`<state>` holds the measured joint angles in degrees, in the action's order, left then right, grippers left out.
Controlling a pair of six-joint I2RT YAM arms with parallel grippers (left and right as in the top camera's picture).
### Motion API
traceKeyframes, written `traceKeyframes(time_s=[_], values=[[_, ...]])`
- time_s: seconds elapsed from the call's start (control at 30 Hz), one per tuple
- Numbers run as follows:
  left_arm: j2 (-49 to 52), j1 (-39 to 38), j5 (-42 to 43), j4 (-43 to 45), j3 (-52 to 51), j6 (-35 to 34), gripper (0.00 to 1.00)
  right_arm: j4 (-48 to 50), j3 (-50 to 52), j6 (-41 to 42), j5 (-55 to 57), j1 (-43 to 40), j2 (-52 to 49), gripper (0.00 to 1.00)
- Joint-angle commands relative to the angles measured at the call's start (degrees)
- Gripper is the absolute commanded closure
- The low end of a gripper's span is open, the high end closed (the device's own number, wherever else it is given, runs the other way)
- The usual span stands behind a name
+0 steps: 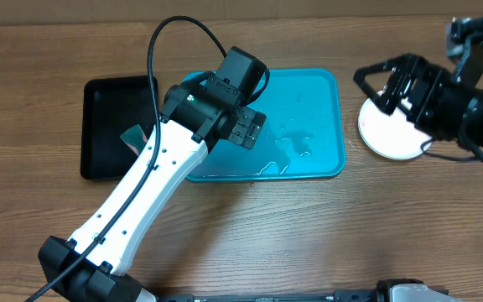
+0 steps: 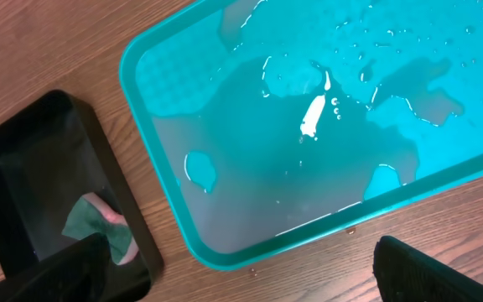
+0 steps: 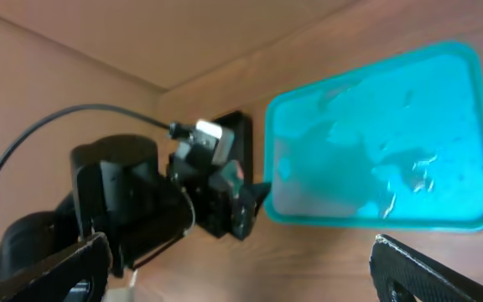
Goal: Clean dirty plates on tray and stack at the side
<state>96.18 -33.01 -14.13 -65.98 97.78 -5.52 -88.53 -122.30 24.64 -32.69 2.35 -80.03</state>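
The turquoise tray (image 1: 325,92) lies mid-table, wet with puddles and drops, and no plate is on it. It also shows in the left wrist view (image 2: 174,184) and the right wrist view (image 3: 468,218). A round white plate (image 1: 388,138) lies on the table right of the tray, partly hidden by my right arm; I cannot tell whether other plates lie under it. My left gripper (image 1: 250,130) hovers open and empty over the tray's left front part (image 2: 241,281). My right gripper (image 1: 377,84) is open and empty high above the plate's far edge (image 3: 241,268).
A black tray (image 1: 107,101) lies left of the turquoise one and holds a green and pink sponge (image 1: 132,137), also seen in the left wrist view (image 2: 99,222). A few water drops (image 2: 254,270) lie on the wood by the tray's front edge.
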Motion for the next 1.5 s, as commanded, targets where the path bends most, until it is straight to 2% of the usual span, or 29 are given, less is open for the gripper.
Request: traceKeyframes(time_s=[0.0,0.13,0.2,0.3,0.4,0.7,0.97,1.17,1.33,1.47], values=[[0.1,0.0,-0.9,0.1,0.6,1.2,0.00,-3.6,-0.4,-3.0,2.1,0.2,-0.4,0.00],[0.1,0.0,-0.9,0.1,0.6,1.2,0.00,-3.3,2.2,-3.1,17.6,0.2,-1.0,0.00],[0.1,0.0,-0.9,0.1,0.6,1.2,0.00,1.0,5.4,-4.9,23.4,0.2,-0.2,0.00],[0.1,0.0,-0.9,0.1,0.6,1.2,0.00,11.9,13.4,-10.8,24.9,0.2,3.5,0.00],[0.1,0.0,-0.9,0.1,0.6,1.2,0.00,26.2,26.5,-14.1,25.0,0.2,11.1,0.00],[0.1,0.0,-0.9,0.1,0.6,1.2,0.00,58.9,67.9,-22.0,25.2,0.2,36.2,0.00],[0.1,0.0,-0.9,0.1,0.6,1.2,0.00,84.3,102.9,-22.1,25.1,0.2,57.8,0.00],[0.1,0.0,-0.9,0.1,0.6,1.2,0.00,91.4,117.9,-22.1,25.2,1.1,68.3,0.00],[0.1,0.0,-0.9,0.1,0.6,1.2,0.00,91.3,121.8,-22.1,25.2,1.8,73.1,0.00],[0.1,0.0,-0.9,0.1,0.6,1.2,0.00,86.5,121.9,-22.1,25.1,1.8,75.6,0.00]])
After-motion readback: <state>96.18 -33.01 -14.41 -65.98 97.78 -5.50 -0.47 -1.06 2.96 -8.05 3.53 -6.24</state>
